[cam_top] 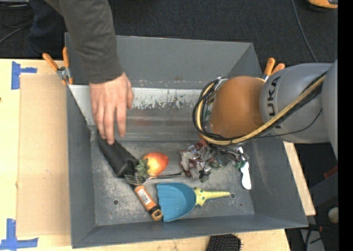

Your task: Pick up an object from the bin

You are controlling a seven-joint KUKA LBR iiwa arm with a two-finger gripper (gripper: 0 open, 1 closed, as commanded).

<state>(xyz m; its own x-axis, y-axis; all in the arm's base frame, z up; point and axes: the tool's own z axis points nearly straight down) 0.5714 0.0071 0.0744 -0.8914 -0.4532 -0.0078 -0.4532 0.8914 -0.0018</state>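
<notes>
Honestly, with a person's hand point(110, 109) inside the bin point(165, 62), any closing or lifting is best held off until that hand is out. It's laid on a black thing point(117, 159) at the left wall, well apart from the gripper point(201, 163) but in the same heap of stuff.

No thing is seen to be held. The gripper is down over the mid-right floor, and what's under it is a dark tangle that can't be told apart from the robot's own parts. Whether it's open or closed can't be told either.

Nearest candidates:
- a red-and-yellow fruit point(155, 163) just to its left. It's round and compact, so probably the easy grab, but it's touching a fork point(132, 179) and the black thing, so they could get dragged along.
- a white piece point(245, 177) just to its right, small and lying flat.
- a blue scoop point(174, 200) nearer the front, with its thin yellow handle pointing right. That handle should be taken across, not along.

Pose-wise, the arm point(300, 106) is brought in over the right rim and bent downward. The orange cover point(237, 106) on the wrist is turned up toward the camera, with cables looped round it, and the gripper is hung below it close to the floor.
</notes>
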